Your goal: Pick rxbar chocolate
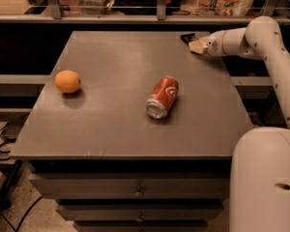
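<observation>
The rxbar chocolate (187,36) shows as a small flat black wrapper at the far right corner of the grey table (111,120). Only part of it shows, the rest being hidden behind the gripper. My gripper (198,46) reaches in from the right on the white arm (241,38). Its tan tip is low over the table, right at the near edge of the wrapper. Whether it touches the wrapper cannot be made out.
A red soda can (163,96) lies on its side near the table's middle. An orange fruit (67,81) sits at the left. My white base (266,178) fills the lower right. Shelves with packages stand behind the table.
</observation>
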Robot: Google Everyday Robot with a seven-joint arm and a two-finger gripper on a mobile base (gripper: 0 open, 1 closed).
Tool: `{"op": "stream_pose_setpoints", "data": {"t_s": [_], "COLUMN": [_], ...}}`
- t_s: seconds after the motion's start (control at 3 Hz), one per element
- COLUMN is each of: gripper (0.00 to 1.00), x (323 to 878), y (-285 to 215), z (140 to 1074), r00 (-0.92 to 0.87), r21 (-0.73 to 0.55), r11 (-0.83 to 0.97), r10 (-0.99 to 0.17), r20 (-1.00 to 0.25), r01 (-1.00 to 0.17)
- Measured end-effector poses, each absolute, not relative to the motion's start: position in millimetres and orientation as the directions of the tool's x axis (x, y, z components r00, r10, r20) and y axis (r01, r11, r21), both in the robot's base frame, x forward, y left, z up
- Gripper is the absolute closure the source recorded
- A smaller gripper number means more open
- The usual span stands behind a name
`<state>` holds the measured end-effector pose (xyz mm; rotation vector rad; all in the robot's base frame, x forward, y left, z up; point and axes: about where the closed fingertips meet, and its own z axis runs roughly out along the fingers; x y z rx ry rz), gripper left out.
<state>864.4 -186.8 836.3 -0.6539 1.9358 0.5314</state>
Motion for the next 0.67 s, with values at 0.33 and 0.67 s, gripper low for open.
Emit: {"op": "stream_pose_setpoints", "data": {"t_s": [0.33, 0.67], "gripper": [1.0, 1.0], "x": [864.4, 864.4], "y": [-186.8, -186.8], "z": [836.4, 836.5], "r00": [-0.369, -0.369], "r21": [0.084, 0.084], "r11": [0.759, 0.759], "r10": [-0.214, -0.214], "r20": [-0.904, -0.904], "r01": [-0.646, -0.646]}}
